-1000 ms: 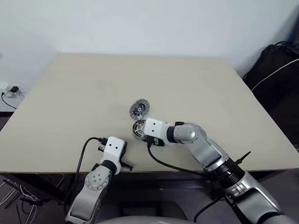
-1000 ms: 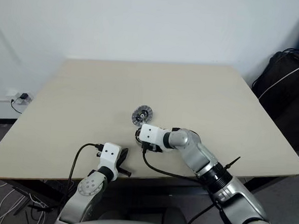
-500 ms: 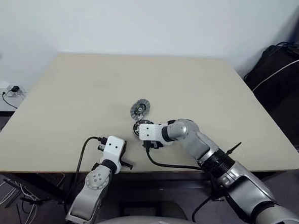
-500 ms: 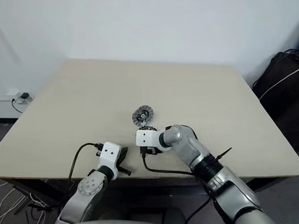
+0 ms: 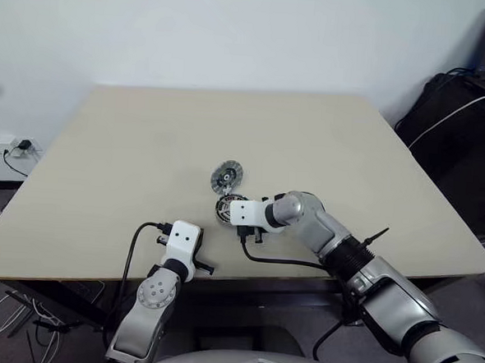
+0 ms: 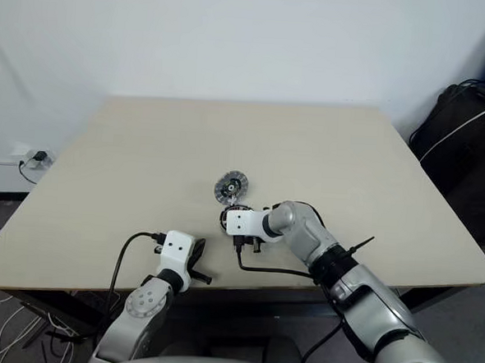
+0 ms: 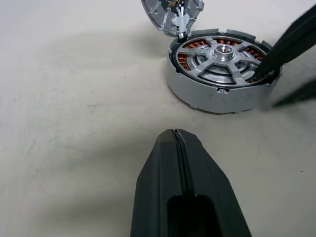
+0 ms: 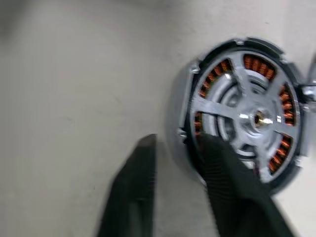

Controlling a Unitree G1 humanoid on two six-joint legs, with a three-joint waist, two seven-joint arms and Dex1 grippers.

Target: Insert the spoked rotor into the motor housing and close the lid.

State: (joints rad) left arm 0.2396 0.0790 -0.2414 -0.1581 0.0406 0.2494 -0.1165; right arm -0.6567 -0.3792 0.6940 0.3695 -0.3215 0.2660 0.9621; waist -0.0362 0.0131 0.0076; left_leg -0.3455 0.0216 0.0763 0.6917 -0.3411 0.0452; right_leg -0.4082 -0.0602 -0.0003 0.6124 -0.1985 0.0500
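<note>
Rotor work looks done: the small silvery-spoked rotor sits inside the round grey motor housing with its ring of copper-orange windings, mid-table near the front edge. Your right gripper has its two black fingers astride the housing wall, one inside the rim and one outside, while the left gripper is closed on nothing, short of the housing. What's left for you is the silvery ribbed disc lid, lying just behind the housing and not yet fitted.
</note>
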